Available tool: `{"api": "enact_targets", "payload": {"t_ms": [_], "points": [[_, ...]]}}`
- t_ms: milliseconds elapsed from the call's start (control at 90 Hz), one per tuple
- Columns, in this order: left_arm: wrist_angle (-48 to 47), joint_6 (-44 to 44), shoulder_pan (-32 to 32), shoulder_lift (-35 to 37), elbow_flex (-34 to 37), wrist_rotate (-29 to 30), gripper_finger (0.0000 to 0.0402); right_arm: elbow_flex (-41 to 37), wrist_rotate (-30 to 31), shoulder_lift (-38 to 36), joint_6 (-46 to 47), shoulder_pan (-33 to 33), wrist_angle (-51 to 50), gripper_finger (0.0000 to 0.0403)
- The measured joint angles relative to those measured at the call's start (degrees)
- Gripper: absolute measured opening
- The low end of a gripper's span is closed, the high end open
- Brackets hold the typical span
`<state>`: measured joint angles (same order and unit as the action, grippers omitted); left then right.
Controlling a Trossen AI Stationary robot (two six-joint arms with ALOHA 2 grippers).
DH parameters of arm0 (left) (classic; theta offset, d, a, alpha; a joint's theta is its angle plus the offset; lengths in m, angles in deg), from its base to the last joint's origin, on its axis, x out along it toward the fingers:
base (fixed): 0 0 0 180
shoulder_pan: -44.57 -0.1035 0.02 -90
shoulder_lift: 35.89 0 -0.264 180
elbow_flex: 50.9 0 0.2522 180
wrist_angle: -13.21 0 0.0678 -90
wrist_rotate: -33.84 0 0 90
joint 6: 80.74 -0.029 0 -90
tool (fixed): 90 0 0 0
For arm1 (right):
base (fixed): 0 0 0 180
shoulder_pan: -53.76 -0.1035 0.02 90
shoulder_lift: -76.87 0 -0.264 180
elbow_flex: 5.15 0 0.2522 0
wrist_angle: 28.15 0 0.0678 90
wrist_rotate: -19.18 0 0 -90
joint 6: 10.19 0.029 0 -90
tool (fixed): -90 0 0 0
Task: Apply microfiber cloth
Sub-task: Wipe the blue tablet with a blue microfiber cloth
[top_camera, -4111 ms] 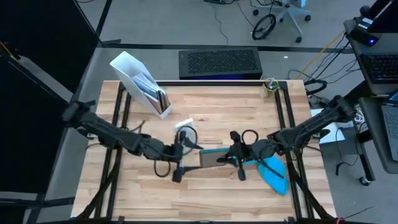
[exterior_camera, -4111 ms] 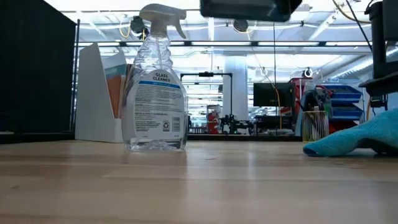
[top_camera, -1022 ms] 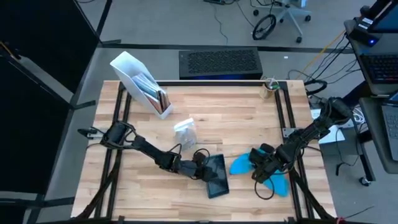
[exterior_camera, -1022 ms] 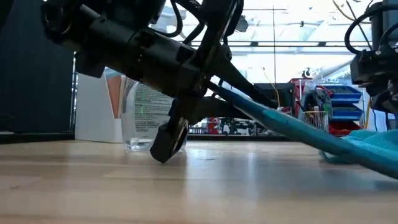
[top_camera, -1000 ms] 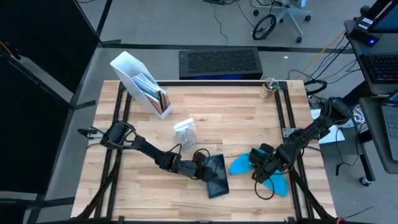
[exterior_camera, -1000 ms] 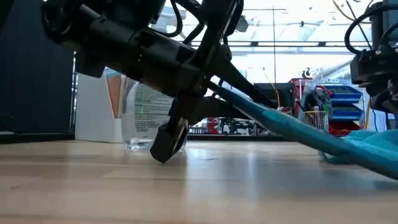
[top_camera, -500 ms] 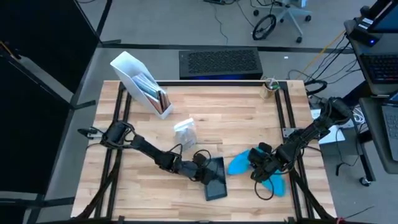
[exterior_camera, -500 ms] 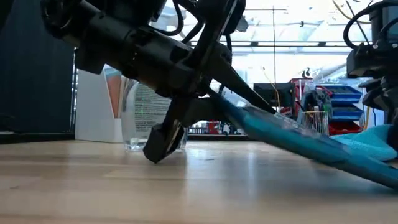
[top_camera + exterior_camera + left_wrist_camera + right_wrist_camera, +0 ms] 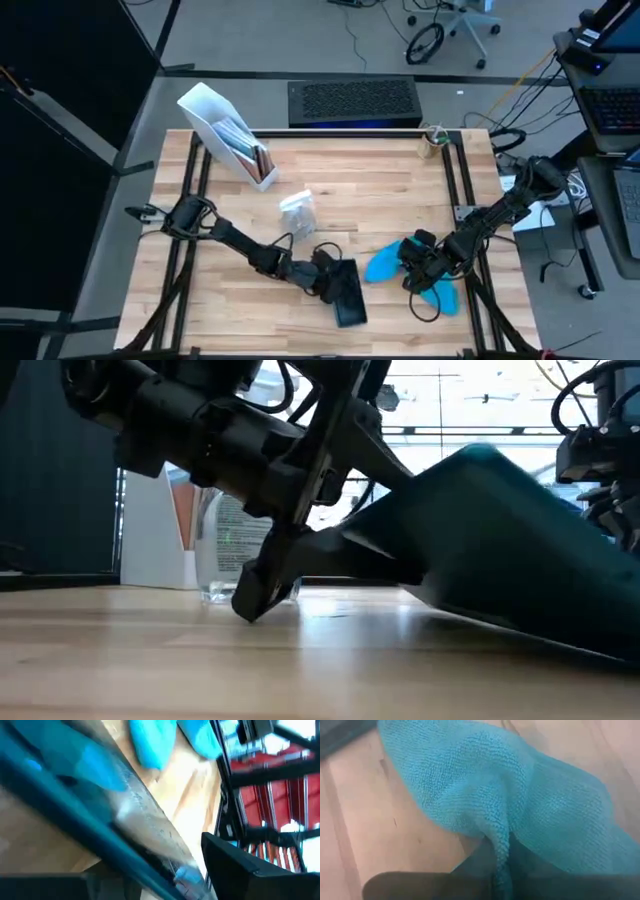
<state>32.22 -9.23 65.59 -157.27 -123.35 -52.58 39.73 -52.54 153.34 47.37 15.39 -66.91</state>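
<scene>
From my station I see the right gripper [image 9: 412, 268] low over the near right part of the table [image 9: 400, 200], its fingers pinched on a fold of the microfiber cloth [image 9: 385, 266]. In the right wrist view the bright blue cloth [image 9: 510, 805] rises into a ridge that runs down between the dark fingers, so I read the claw as narrow and clamped on fabric. Most of the cloth spreads on the wood just ahead of that claw toward the table's middle, with a second lobe trailing behind it under the arm toward the near edge.

The left gripper [image 9: 332, 281] sits well across from the right claw, near the middle of the near edge, and it holds the dark tablet [image 9: 347, 295] by one edge. In the low view the tablet [image 9: 500, 550] tilts steeply, one edge down by the wood and the other raised, filling much of the right of the picture. The cloth lies just beyond the tablet's far edge from the left claw, near but apart.

Behind the left claw stands the clear spray bottle [image 9: 298, 212], and farther back the white file holder [image 9: 225, 133]
</scene>
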Motion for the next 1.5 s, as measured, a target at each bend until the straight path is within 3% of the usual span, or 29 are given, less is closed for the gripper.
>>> {"api": "enact_targets", "payload": {"t_ms": [156, 456, 600, 789, 989, 1189, 1500], "points": [[-4.0, -5.5, -0.1, 2.2, 0.2, -3.8, 0.0175, 0.0, 0.0, 0.0, 0.0, 0.0, -0.5, 0.0000], [-25.6, -18.6, 0.4, 9.8, 0.4, -3.8, 0.0175, 0.0, -0.1, 0.0, -0.2, 0.0, -0.5, 0.0000], [-25.8, -25.5, 1.1, 12.8, 0.5, -3.5, 0.0175, 0.6, -0.3, 0.0, -1.3, 0.0, -0.4, 0.0000], [-16.6, -35.3, 4.3, 13.3, 0.4, -1.8, 0.0175, 6.6, 2.4, 0.0, -6.9, 0.0, 0.6, 0.0000], [-5.6, -40.8, 8.0, 8.5, 0.3, -1.7, 0.0175, 8.8, 11.1, 1.2, -17.7, 0.6, 15.5, 0.0000], [-3.7, -40.5, 8.8, 2.5, -3.3, 0.1, 0.0175, 8.8, 10.6, 7.2, -28.5, 2.3, 32.3, 0.0000], [-3.3, -40.4, 8.8, -4.9, -8.5, 1.1, 0.0175, 8.8, 7.6, 19.9, -32.6, 5.8, 54.7, 0.0000]]}}
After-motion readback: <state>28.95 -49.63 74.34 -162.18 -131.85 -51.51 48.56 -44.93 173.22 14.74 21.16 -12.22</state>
